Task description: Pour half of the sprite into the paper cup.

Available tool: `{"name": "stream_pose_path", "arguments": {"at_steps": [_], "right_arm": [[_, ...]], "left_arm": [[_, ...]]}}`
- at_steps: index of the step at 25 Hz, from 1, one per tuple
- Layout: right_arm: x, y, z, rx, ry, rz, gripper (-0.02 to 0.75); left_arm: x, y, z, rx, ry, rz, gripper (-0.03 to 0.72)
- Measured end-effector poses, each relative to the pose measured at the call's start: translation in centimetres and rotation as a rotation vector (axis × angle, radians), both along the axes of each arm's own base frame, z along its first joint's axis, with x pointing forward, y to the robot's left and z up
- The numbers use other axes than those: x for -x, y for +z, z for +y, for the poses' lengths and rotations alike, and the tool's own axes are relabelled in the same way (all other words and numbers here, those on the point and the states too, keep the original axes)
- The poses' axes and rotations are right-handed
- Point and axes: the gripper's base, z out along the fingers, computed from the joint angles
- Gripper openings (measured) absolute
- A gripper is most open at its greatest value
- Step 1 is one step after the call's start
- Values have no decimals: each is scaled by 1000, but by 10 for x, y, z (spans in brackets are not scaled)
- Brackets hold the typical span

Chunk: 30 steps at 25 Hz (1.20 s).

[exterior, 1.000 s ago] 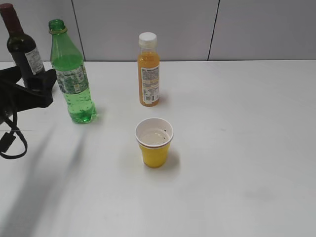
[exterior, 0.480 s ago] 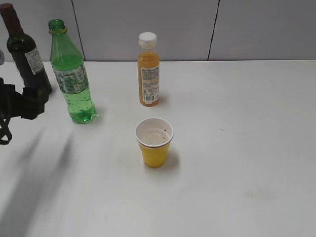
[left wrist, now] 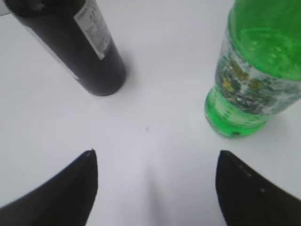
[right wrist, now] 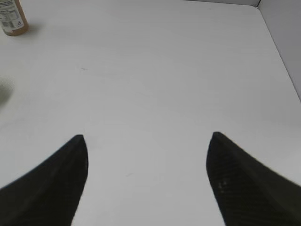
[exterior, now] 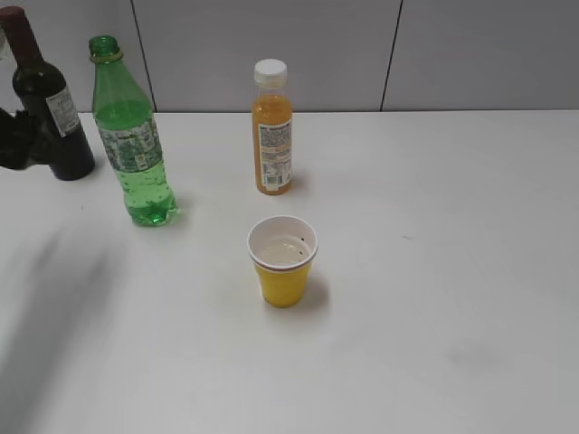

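Observation:
The sprite (exterior: 131, 136), a tall green bottle with no cap, stands upright at the back left of the table; its lower part shows in the left wrist view (left wrist: 254, 80). The yellow paper cup (exterior: 283, 262) stands in the middle, with a little liquid at its bottom. My left gripper (left wrist: 155, 157) is open and empty, above bare table, short of both the sprite and the wine bottle; in the exterior view only a dark blurred part of it shows at the left edge (exterior: 16, 137). My right gripper (right wrist: 146, 141) is open and empty over bare table and does not show in the exterior view.
A dark wine bottle (exterior: 43, 99) stands at the far left, just left of the sprite, and also shows in the left wrist view (left wrist: 75, 44). An orange juice bottle (exterior: 272, 131) with a white cap stands behind the cup; its base shows in the right wrist view (right wrist: 11, 19).
My left gripper has pulled back to the left, away from the sprite, and is nearly out of the exterior view. Bottles and cup have not moved.

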Motion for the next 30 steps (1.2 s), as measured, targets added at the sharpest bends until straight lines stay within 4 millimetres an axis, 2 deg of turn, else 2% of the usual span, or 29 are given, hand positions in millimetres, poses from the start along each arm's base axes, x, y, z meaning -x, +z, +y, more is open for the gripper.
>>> {"name": "stream_pose_path", "arguments": {"at_steps": [9,14,23,26,30], "right_arm": [[0,0,0,0,0,0,592],[0,0,0,0,0,0,592],[0,0,0,0,0,0,592],[0,0,0,0,0,0,592],[0,0,0,0,0,0,592]], "left_arm": [[-15,70,18,-106,39,119,591],[-7,97,24,-93,122,128,591],[38,134,30,-71,157,66,591],[59,132,36,-64,181,62,591],[92,120,49,-45,237,77,591]]}}
